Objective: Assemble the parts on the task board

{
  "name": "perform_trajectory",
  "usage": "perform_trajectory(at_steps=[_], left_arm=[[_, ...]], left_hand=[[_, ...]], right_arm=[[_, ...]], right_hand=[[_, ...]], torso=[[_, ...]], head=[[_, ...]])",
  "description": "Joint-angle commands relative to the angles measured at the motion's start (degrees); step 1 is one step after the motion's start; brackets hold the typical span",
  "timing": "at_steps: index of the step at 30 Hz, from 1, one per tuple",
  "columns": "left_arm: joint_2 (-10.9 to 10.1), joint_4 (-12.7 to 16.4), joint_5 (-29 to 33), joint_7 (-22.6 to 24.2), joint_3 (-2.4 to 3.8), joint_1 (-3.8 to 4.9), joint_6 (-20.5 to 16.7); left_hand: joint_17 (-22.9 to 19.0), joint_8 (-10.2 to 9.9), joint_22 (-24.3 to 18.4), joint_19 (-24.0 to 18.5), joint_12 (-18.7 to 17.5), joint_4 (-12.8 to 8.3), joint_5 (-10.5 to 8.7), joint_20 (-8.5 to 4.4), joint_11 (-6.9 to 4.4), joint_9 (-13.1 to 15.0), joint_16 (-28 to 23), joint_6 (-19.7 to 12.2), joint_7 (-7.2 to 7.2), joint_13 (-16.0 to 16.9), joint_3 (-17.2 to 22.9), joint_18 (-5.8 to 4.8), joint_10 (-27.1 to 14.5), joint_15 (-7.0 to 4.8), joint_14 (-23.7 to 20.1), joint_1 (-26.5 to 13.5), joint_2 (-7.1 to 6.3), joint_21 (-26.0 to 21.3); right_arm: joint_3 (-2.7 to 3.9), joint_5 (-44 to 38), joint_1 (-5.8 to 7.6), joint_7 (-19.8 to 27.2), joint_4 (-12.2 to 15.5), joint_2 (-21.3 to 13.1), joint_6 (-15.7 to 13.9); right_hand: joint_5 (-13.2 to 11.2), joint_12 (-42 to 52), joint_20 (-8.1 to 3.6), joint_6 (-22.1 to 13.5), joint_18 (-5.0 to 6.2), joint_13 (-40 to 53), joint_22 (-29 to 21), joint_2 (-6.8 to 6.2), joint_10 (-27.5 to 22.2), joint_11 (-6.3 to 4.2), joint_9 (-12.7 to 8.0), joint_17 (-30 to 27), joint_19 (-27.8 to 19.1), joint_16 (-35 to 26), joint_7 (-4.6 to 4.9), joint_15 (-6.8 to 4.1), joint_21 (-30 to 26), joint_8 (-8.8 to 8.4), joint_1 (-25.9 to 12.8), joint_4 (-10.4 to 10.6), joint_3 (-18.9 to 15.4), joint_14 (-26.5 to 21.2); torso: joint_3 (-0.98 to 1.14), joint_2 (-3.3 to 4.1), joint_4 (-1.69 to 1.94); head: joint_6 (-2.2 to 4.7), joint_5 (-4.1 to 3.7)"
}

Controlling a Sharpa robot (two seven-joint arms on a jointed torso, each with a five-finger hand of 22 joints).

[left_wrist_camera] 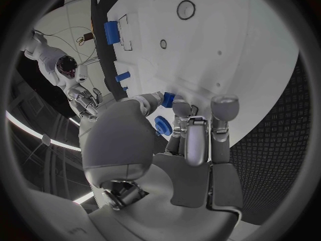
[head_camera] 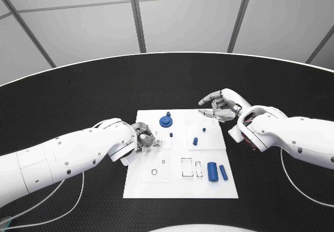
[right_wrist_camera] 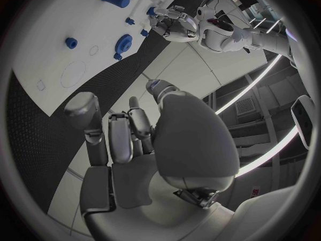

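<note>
Task board sits mid black tabletop. Left hand is at the board's left edge, fingers curled; can't tell if it has hold of anything. A small blue part lies just off its fingertips. Right hand is over the board's far right corner, fingers loosely apart, holding nothing. Blue gear stands near the far edge, two blue cylinders lie at the near right.

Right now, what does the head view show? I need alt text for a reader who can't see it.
Two white robot arms reach over a white task board on a black table. The left hand hovers over the board's left edge, and the right hand hovers at its far right corner. Small blue parts lie scattered on the board.
</note>
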Motion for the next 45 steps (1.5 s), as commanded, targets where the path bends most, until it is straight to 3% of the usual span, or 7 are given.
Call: perform_trajectory(at_steps=[1, 9, 15, 20, 33, 45], left_arm=[[0.0, -0.03, 0.0, -0.01, 0.0, 0.01, -0.32], [-0.18, -0.05, 0.27, -0.06, 0.0, 0.05, -0.6], [-0.47, 0.12, 0.92, -0.19, 0.0, 0.09, 0.01], [-0.72, 0.29, 1.09, -0.29, 0.0, 0.14, 0.37], [-0.4, -0.22, 1.43, -0.55, 0.01, 0.28, 0.51], [-0.17, -0.33, 1.79, -0.53, 0.01, 0.33, 0.46]], left_hand=[[6.35, 0.5, 0.1, 0.07, 0.17, -0.07, 0.09, -0.31, 0.08, -0.12, 0.31, 0.17, -0.39, -0.23, 0.6, -0.19, 0.22, -0.33, 4.0, -0.31, -0.15, 0.28], [6.36, 0.99, 0.11, -0.04, -0.15, -0.45, 0.09, -0.37, 0.05, -0.48, 0.33, -0.52, -0.4, -1.18, 2.62, -0.19, -0.49, -0.36, 3.99, -0.23, -0.14, 0.31], [6.21, 1.66, 0.18, -0.13, 0.1, -0.24, 0.06, -0.34, 0.24, -0.81, 0.29, -0.74, -0.18, -1.24, 2.87, -0.21, -0.61, -0.23, 3.94, -1.3, -2.4, 0.36], [6.14, 2.08, 0.17, -0.19, 0.37, -0.06, 0.05, -0.26, 0.36, -1.11, 0.28, -0.72, -0.05, -1.15, 2.34, -0.2, -0.49, -0.12, 3.93, -2.78, -3.35, 0.37], [6.07, 2.58, 0.24, -0.29, 0.33, -0.01, 0.04, -0.12, 0.62, -1.91, 0.27, -1.25, 0.21, -1.94, -0.11, -0.2, -0.9, 0.1, 3.9, -5.65, -3.55, 0.42], [6.05, 3.21, 0.37, -0.33, 0.68, -0.02, 0.04, -0.02, 0.66, -2.65, 0.29, -1.46, 0.21, -1.96, -4.04, -0.19, -0.85, 0.16, 3.89, -6.63, -3.39, 0.51]], right_arm=[[0.0, 0.0, 0.0, 0.01, 0.02, -0.02, -0.01], [0.0, 0.0, 0.0, 0.0, 0.03, -0.08, -0.02], [0.0, 0.0, 0.0, 0.01, 0.01, -0.09, -0.04], [0.0, 0.0, 0.0, 0.02, -0.04, -0.07, -0.05], [-0.01, 0.0, -0.02, 0.01, -0.06, -0.04, -0.07], [-0.01, 0.0, -0.06, 0.02, -0.17, 0.01, -0.05]], right_hand=[[0.35, 0.35, -0.02, 0.2, 0.77, 0.09, 0.09, -0.38, 0.32, -0.04, -0.07, 0.08, 0.42, -0.28, 0.15, -0.32, -0.12, 0.22, -0.09, -0.05, 0.4, 2.29], [0.35, 0.35, -0.02, 0.2, 0.77, 0.09, 0.09, -0.38, 0.32, -0.04, -0.07, 0.08, 0.42, -0.28, 0.15, -0.32, -0.12, 0.22, -0.09, -0.05, 0.4, 2.29], [0.35, 0.35, -0.02, 0.2, 0.77, 0.09, 0.09, -0.38, 0.32, -0.04, -0.07, 0.08, 0.42, -0.28, 0.15, -0.32, -0.12, 0.22, -0.09, -0.05, 0.4, 2.29], [0.35, 0.35, -0.02, 0.2, 0.77, 0.09, 0.09, -0.38, 0.32, -0.04, -0.07, 0.08, 0.42, -0.28, 0.15, -0.32, -0.12, 0.22, -0.09, -0.05, 0.4, 2.29], [0.43, 0.37, -0.02, 0.21, 0.77, 0.08, 0.11, -0.43, 0.33, -0.04, -0.1, 0.13, 0.44, -0.27, 0.15, -0.32, -0.12, 0.25, -0.27, -0.01, 0.49, 2.31], [0.43, 0.37, -0.02, 0.21, 0.77, 0.08, 0.11, -0.43, 0.33, -0.04, -0.1, 0.13, 0.44, -0.27, 0.15, -0.32, -0.12, 0.25, -0.27, -0.01, 0.49, 2.31]], torso=[[-0.01, 0.01, 0.0], [-0.01, -0.02, 0.01], [-0.05, -0.04, 0.04], [-0.08, -0.03, 0.04], [0.04, 0.01, 0.01], [0.02, -0.02, -0.01]], head=[[-0.02, -0.03], [0.01, -0.03], [0.0, 0.03], [-0.03, 0.04], [-0.02, 0.05], [-0.1, 0.02]])
